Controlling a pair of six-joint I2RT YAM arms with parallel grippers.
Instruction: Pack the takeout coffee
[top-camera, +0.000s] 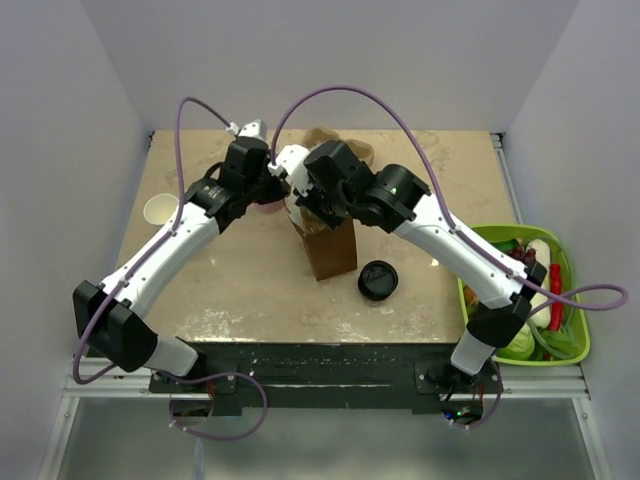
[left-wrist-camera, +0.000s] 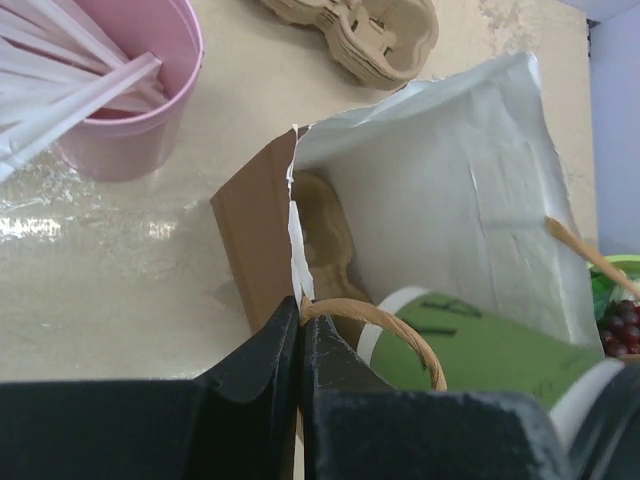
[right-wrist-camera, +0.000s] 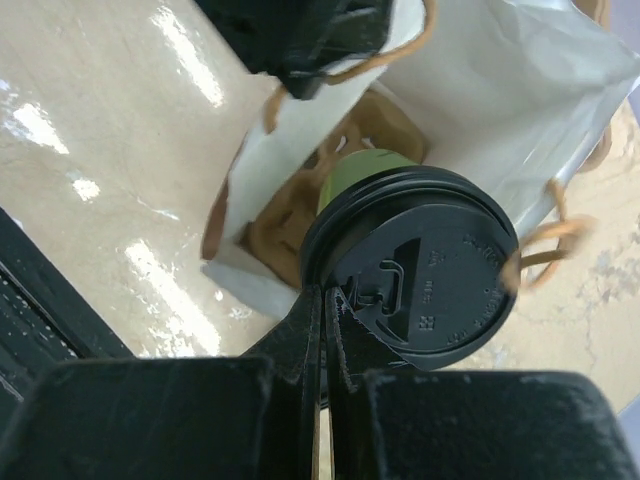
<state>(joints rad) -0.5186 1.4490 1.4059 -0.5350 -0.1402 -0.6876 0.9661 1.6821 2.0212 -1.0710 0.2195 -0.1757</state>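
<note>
Since the right gripper (right-wrist-camera: 326, 300) pinches the takeout coffee (right-wrist-camera: 410, 260) by only its lid rim (right-wrist-camera: 340, 235), at the mouth of the paper bag (left-wrist-camera: 450, 190), I'd guess it's sloshy and pop-prone; the green sleeve (left-wrist-camera: 480, 350) looks safer. Meanwhile the left gripper (left-wrist-camera: 300, 325) clamps the bag's twine handle (left-wrist-camera: 395, 318).

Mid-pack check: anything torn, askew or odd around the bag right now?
Yes. The paper bag rim is torn at the corner where the left claw pinches it. The right claw holds the coffee cup only by its lid's edge. A second coffee cup with a black lid stands beside the bag.
</note>
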